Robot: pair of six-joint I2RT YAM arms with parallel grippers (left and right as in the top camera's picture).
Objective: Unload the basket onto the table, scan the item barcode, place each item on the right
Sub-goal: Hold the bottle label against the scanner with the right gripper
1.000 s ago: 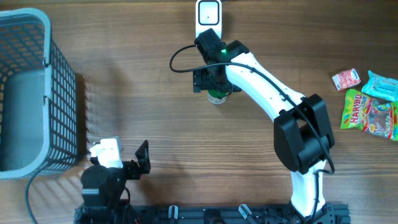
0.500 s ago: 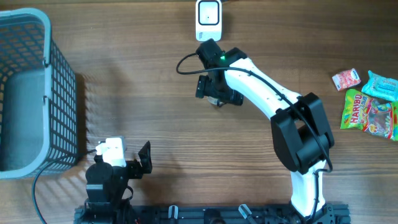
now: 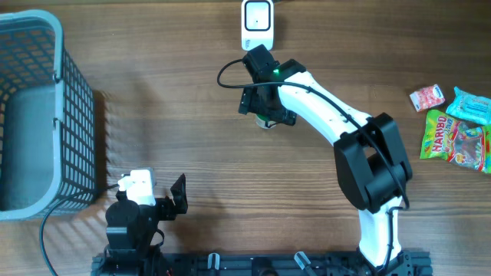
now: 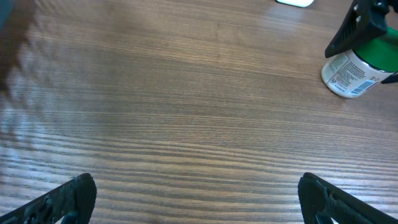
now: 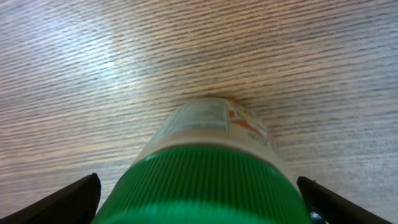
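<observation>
The item, a white bottle with a green ribbed cap (image 5: 205, 186) and a printed label (image 5: 211, 121), stands on the wooden table below the white barcode scanner (image 3: 257, 19). From above only a bit of the bottle (image 3: 266, 122) shows under the right arm. My right gripper (image 5: 199, 190) is open, with a fingertip on each side of the cap and a small gap at each. In the left wrist view the bottle (image 4: 351, 71) is at the far right, its label facing me. My left gripper (image 4: 198, 193) is open over bare wood near the front edge (image 3: 170, 201).
A grey wire basket (image 3: 31, 115) stands at the left edge. Snack packets lie at the right: a green Haribo bag (image 3: 453, 138), a small pink pack (image 3: 427, 97) and a teal pack (image 3: 469, 105). The right arm's cable loops beside the scanner.
The right wrist has turned and shifted a little over the bottle, staying open. The left arm settled slightly a second ago and has held still since.
</observation>
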